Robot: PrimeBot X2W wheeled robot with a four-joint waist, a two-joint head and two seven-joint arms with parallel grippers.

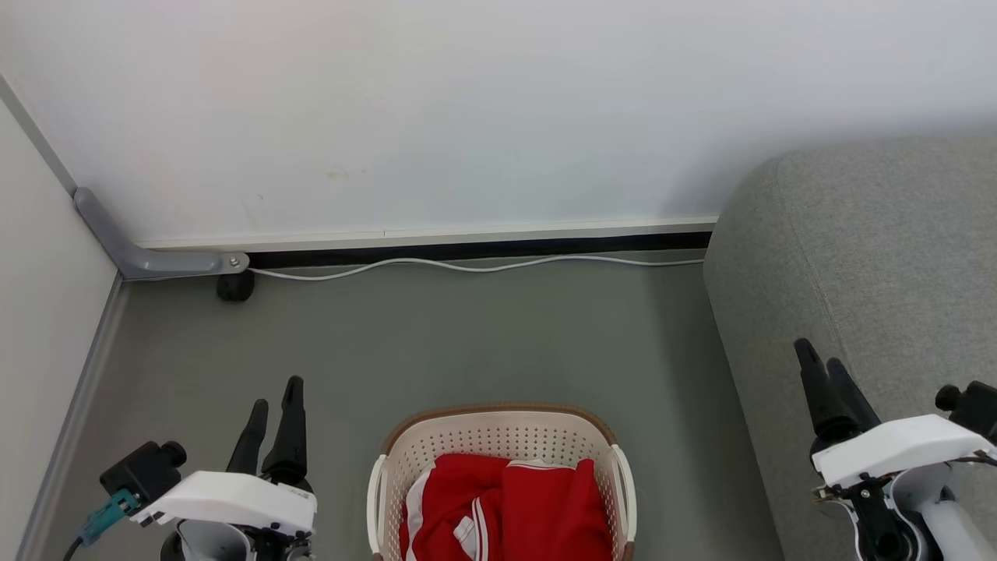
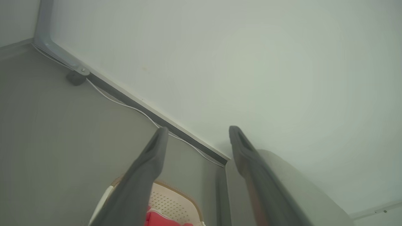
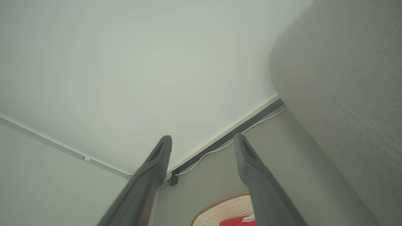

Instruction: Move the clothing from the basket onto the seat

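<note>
Clothing (image 1: pixel 514 506), red with white stripes, lies bunched inside basket (image 1: pixel 498 436). The basket stands on the grey floor (image 1: pixel 467 335), with the seat (image 1: pixel 872 273) near on its right, not touching. Left gripper (image 1: pixel 276 393) hangs left of the basket, fingers apart, empty. Right gripper (image 1: pixel 818 354) shows against the seat's side, fingers apart, empty. A white cable (image 1: pixel 467 266) runs along the wall base.

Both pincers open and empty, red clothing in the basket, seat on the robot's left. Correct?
No. The seat stands on the robot's right, per the head view. The rest holds: left pincer and right pincer open and empty, clothing in the basket.
</note>
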